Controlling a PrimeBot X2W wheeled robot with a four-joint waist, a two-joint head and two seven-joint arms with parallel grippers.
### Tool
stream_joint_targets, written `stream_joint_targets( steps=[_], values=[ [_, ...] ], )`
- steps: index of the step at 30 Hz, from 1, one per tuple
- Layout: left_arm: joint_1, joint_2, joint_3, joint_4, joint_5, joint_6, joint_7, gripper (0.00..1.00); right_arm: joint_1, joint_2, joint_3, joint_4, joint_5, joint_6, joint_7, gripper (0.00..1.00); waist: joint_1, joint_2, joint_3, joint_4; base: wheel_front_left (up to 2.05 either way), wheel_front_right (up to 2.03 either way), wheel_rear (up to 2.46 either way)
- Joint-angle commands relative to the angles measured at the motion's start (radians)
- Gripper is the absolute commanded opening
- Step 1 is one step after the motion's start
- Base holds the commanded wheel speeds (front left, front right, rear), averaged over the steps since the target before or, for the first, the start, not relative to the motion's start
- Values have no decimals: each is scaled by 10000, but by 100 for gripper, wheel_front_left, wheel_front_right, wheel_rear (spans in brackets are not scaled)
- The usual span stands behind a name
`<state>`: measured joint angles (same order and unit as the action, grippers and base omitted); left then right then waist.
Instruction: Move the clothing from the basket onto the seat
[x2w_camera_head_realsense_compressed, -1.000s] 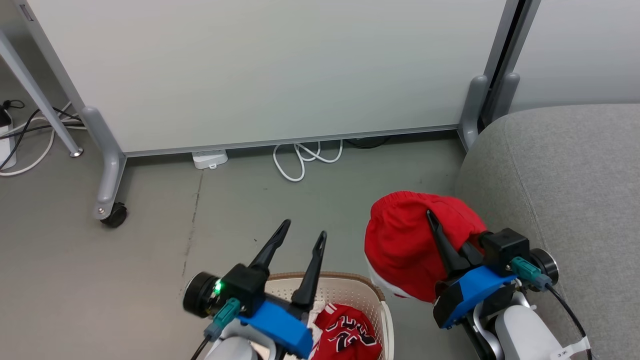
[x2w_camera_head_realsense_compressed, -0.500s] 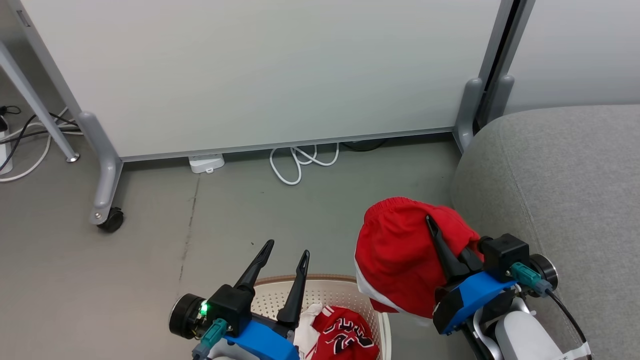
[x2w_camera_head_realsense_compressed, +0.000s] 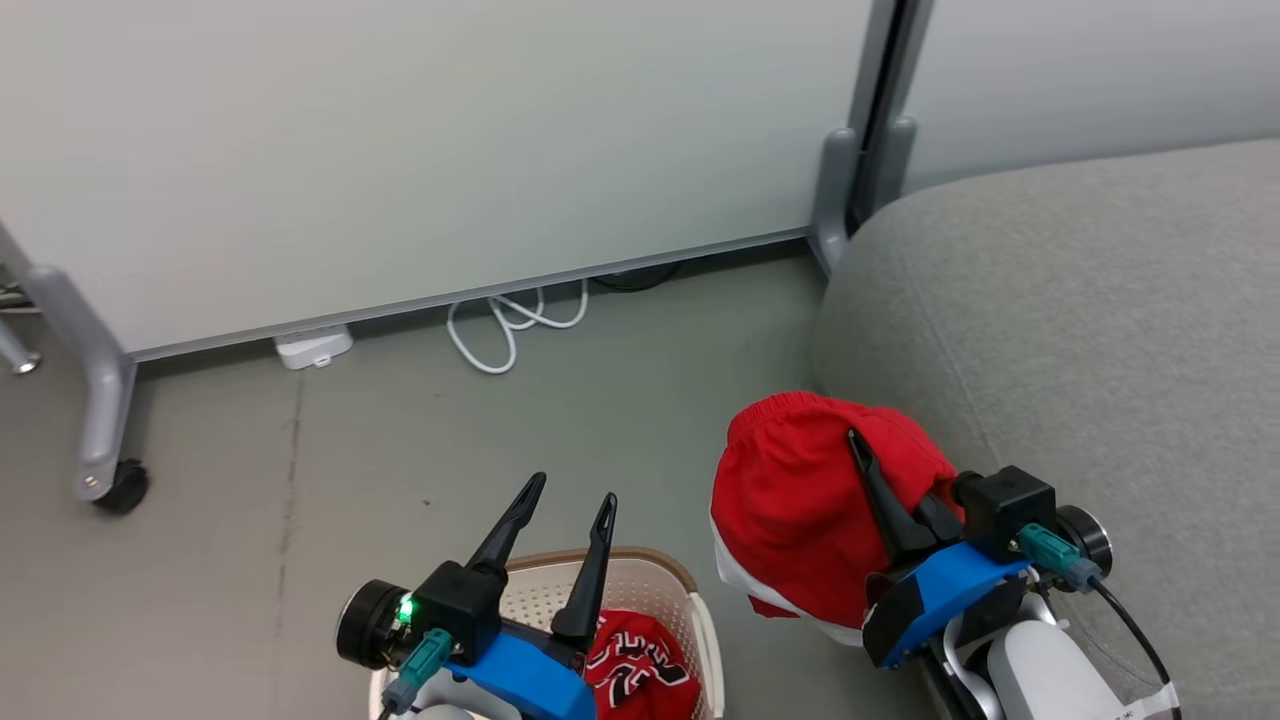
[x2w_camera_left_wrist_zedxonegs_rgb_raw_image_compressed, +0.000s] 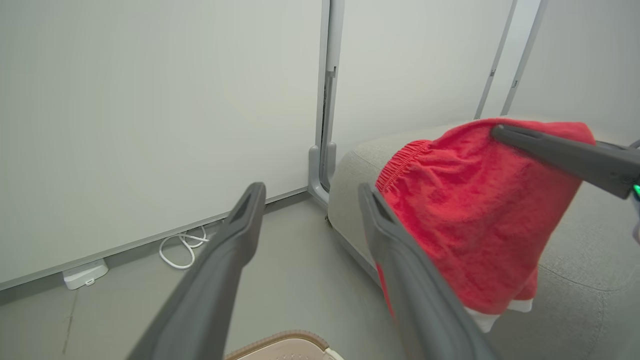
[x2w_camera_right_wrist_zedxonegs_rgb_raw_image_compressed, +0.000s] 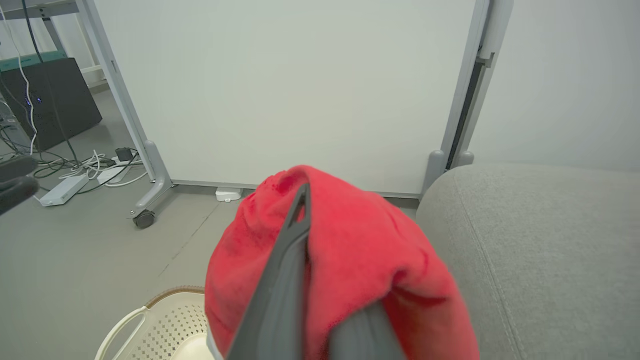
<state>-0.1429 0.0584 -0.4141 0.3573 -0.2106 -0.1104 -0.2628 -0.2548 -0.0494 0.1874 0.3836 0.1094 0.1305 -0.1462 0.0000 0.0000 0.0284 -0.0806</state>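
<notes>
Plain red garment (x2w_camera_head_realsense_compressed: 800, 500) is clamped in my right gripper (x2w_camera_head_realsense_compressed: 862, 445), jaws closed on the cloth. One finger lies on top; the other is buried under the fabric. It's lifted clear of the basket (x2w_camera_head_realsense_compressed: 640, 553). Most of the cloth hangs off the basket side of the fingers, white trim lowest.

Key relation: the sofa (x2w_camera_head_realsense_compressed: 1080, 300) lies to the right of the garment and a bit ahead. In the head view the cloth hangs over the floor (x2w_camera_head_realsense_compressed: 400, 450) in the gap between basket and sofa, just beside the sofa's rounded edge. Can't tell if it touches the upholstery. My right wrist looks to be still left of the sofa's edge. That edge and its stitched seam run away from me, so I judge the move as a short sideways carry to the right, then release.

The right arm is the near one, and it has the load. My left gripper (x2w_camera_head_realsense_compressed: 574, 488) hovers above the basket with fingers apart, nothing between them.

The jersey (x2w_camera_head_realsense_compressed: 635, 665) sits in the basket, so the task is roughly half done at best.

Nothing stands between garment and cushion. Risk as I see it: the low hem drags on the sofa's side if I don't carry high enough. Partition panel (x2w_camera_head_realsense_compressed: 400, 150) and white cable (x2w_camera_head_realsense_compressed: 505, 320) are well apart, beyond the path.
</notes>
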Motion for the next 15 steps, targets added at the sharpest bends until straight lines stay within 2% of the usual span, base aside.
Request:
stream_joint_targets(
  steps=[1,15],
  values=[
    [-134,-12,41,6,73,-62,-30,100,-60,-19,-1,-40,25,5,-19,0,0,0,97,-464,0,0,0],
    [-369,-65,-6,170,155,-172,-30,100,-225,-16,62,35,173,5,-182,0,0,0,438,-2305,0,0,0]
  ],
)
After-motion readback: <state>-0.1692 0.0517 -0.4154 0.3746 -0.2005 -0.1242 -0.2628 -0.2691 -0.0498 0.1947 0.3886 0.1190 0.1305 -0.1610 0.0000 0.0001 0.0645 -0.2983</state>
